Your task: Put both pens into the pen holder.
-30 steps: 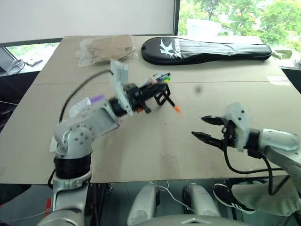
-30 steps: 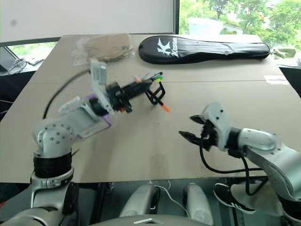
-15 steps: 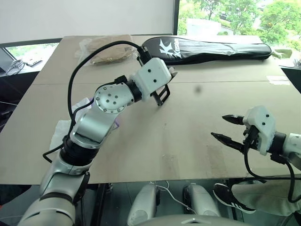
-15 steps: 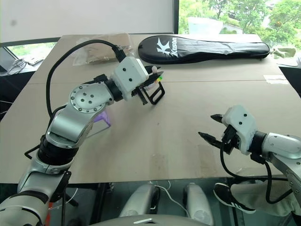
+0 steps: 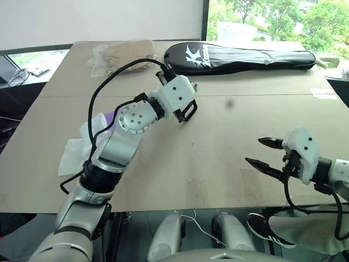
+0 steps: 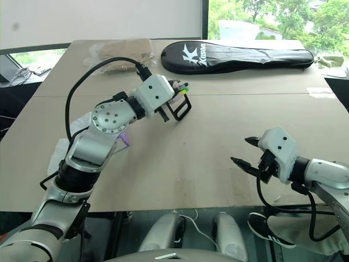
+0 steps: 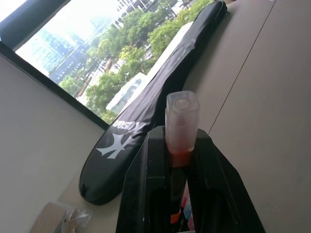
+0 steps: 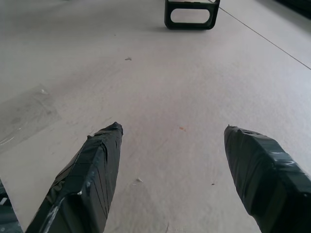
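Pen gripped above holder on tan worktable

Tabletop (image 5: 218, 164) of plain tan board fills the foreground, its near edge running just ahead of the robot. Over the near right part, the right gripper (image 5: 264, 152) hangs with its two black fingers spread wide and nothing between them; in the right wrist view the taped fingertips (image 8: 99, 145) stand well apart above bare board. On the left, crumpled white plastic wrap (image 5: 76, 147) lies against the left arm. Farther in, near the table's middle, the left gripper (image 7: 181, 160) points level with its jaws closed on a pen (image 7: 181, 121); the left wrist view shows the pale cap and orange band of that pen pinched between the black fingers. Just beyond the hand, the pen holder (image 6: 179, 106) shows its black wire loop, with green and yellow marker tips at its top; whether the held pen is inside it cannot be told. At the far edge lie a clear bag of brown material (image 5: 122, 54) and a long black racket bag (image 5: 240, 57). Behind them, a white wall and a window onto green trees.
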Robot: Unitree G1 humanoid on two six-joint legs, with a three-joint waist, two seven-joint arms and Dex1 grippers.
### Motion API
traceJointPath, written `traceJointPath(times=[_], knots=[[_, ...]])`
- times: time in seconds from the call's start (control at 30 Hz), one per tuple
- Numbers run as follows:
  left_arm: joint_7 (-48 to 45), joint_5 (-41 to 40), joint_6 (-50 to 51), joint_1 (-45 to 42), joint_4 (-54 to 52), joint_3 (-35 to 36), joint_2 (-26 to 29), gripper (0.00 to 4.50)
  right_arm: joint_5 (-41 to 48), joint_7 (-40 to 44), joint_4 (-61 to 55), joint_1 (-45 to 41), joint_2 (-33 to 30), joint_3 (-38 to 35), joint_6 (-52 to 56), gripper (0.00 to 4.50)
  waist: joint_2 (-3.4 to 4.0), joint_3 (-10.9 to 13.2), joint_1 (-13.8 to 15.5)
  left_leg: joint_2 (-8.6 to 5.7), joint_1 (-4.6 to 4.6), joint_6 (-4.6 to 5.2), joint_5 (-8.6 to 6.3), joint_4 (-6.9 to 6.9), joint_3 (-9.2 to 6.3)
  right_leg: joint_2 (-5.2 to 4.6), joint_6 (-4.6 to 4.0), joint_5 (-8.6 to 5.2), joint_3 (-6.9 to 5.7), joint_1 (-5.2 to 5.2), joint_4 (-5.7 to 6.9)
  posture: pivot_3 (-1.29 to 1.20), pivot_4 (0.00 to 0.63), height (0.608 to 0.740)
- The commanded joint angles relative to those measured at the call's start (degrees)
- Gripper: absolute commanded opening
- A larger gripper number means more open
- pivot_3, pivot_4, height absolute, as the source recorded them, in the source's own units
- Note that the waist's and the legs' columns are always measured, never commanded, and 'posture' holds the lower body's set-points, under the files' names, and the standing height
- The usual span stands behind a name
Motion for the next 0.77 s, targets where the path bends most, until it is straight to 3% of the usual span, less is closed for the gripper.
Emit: traceJointPath(times=[0.03, 0.13, 0.17, 0.3, 0.43, 0.6, 0.77], knots=[[0.8, 1.9, 2.1, -0.2, 2.5, 0.6, -1.5, 1.00, -0.1, -0.4, -1.8, -0.3, 0.1, -2.0, -1.8, 3.62, 0.00, 0.0, 0.0, 0.00, 0.00, 0.00, 0.00, 0.00, -0.01, 0.00, 0.00, 0.00, -0.01, 0.00, 0.01, 0.00, 0.150, 0.740], [3.1, 3.6, 1.2, 0.2, 2.9, 1.7, -2.8, 2.42, 0.0, -0.3, -2.0, 0.2, 0.0, -2.5, -2.0, 3.62, -0.01, 0.0, 0.0, 0.00, 0.01, 0.00, 0.00, 0.01, -0.01, 0.01, 0.00, 0.00, -0.02, 0.01, 0.02, 0.00, 0.150, 0.740], [3.2, 3.4, 0.6, 0.3, 2.7, 2.2, -3.2, 2.60, 0.1, -0.3, -2.0, 0.4, 0.0, -2.6, -2.0, 3.62, -0.01, 0.0, 0.0, 0.00, -0.01, 0.00, 0.00, 0.02, -0.02, 0.00, 0.00, 0.00, -0.01, 0.00, 0.02, 0.00, 0.150, 0.740], [-4.6, -12.7, 4.8, 6.2, -4.6, 9.4, -7.2, 4.40, -2.2, -1.1, -1.8, 0.9, -0.4, -1.4, -2.6, 3.62, 0.00, 0.0, 0.0, 0.02, -0.02, -0.13, 0.07, 0.03, 0.00, -0.23, 0.00, 0.00, 0.01, 0.00, -0.01, 0.00, 0.150, 0.740], [-10.4, -28.3, 15.5, 17.3, -12.2, 19.0, -5.6, 4.40, -8.8, -5.1, 1.6, 0.8, 0.7, 2.3, -4.7, 3.62, 0.03, 0.0, -0.9, 0.08, 0.04, -0.22, 0.12, 0.00, 0.08, -0.23, -0.01, 0.00, 0.09, -0.01, 0.00, 0.00, 0.150, 0.740], [-11.3, -32.7, 20.2, 27.5, -18.4, 20.8, -1.4, 4.40, -12.5, -5.8, 5.2, 1.4, 2.8, 3.3, -8.4, 3.62, 0.04, 0.0, -0.8, 0.10, 0.07, -0.10, 0.06, 0.01, -0.05, -0.13, -0.03, 0.00, 0.02, 0.03, 0.05, 0.00, 0.150, 0.740], [-10.3, -31.8, 17.6, 36.9, -21.8, 20.3, -0.1, 4.40, -15.0, -5.5, 8.1, 1.9, 4.3, 3.8, -11.3, 3.62, 0.02, 0.0, -0.8, 0.07, 0.19, -0.08, 0.04, 0.05, -0.01, -0.22, -0.02, 0.00, 0.12, 0.17, -0.01, 0.00, 0.150, 0.740]])
